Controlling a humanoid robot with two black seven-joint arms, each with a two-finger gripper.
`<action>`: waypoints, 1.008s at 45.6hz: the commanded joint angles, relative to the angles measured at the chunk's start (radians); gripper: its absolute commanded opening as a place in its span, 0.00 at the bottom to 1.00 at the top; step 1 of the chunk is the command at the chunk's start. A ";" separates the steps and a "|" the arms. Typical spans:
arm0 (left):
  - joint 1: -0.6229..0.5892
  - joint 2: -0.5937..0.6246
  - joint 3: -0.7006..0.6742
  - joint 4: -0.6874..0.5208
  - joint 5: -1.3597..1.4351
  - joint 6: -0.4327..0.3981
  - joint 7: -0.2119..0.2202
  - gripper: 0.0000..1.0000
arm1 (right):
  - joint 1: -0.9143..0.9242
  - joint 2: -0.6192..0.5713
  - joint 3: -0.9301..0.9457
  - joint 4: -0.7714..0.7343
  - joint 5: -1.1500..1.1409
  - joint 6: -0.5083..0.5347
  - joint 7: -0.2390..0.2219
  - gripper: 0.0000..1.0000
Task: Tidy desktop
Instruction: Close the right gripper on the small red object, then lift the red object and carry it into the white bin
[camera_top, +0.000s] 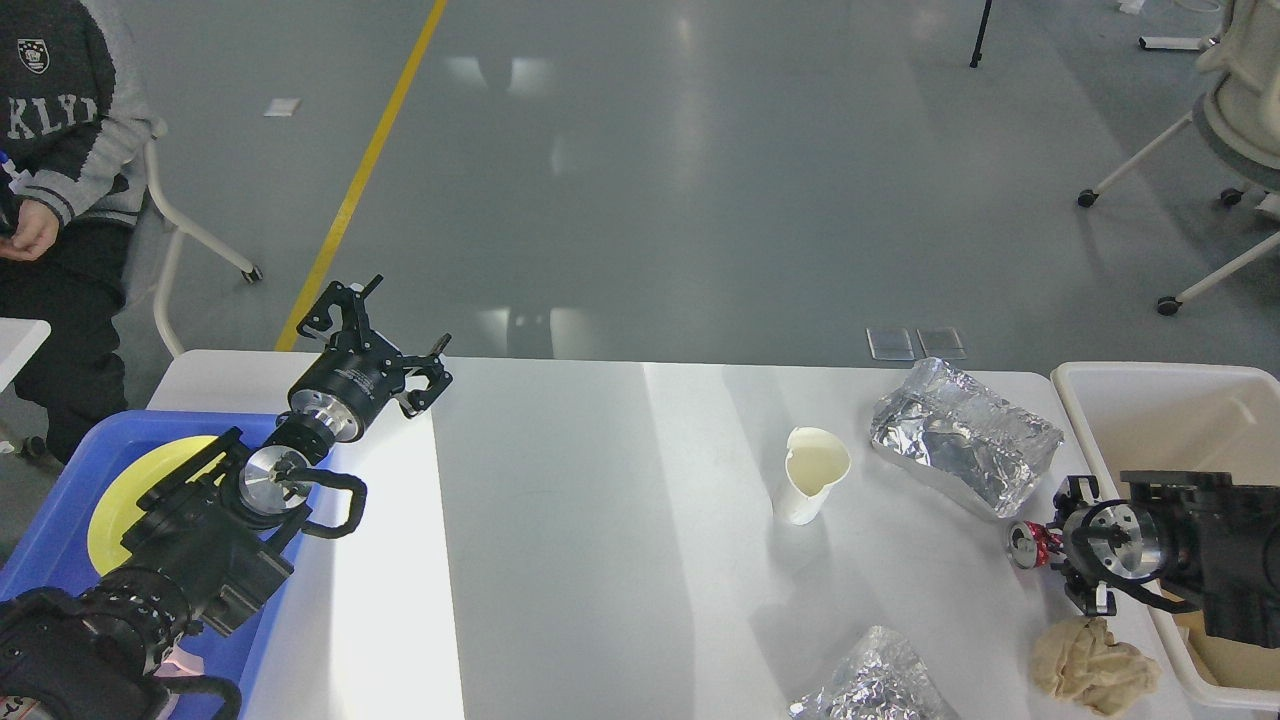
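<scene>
Looks like a robotics lab or test hall, not anyone's home: big open grey floor (700, 150) with a yellow line (365, 170) painted across it, rolling office chairs (1215, 150) parked out beyond the right gripper (1045, 545), and a white work table (600, 520).

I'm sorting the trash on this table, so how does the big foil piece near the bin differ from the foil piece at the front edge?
The big foil piece lies fully in view beside the bin as a flattish slab. The front foil piece looks smaller, more crumpled, and is cut off by the picture's edge. Both are shiny silver foil on the desktop.
</scene>
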 joint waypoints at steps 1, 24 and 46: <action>0.000 0.000 0.000 0.000 0.001 0.000 0.000 0.99 | 0.005 0.005 -0.001 0.014 -0.002 0.006 0.000 0.00; 0.000 0.000 0.000 0.000 0.001 0.000 0.000 0.99 | 0.066 -0.085 -0.017 0.014 -0.090 0.023 -0.002 0.00; 0.000 0.002 0.000 0.000 0.001 0.000 0.000 0.99 | 0.851 -0.339 -0.020 0.273 -0.934 0.862 0.004 0.00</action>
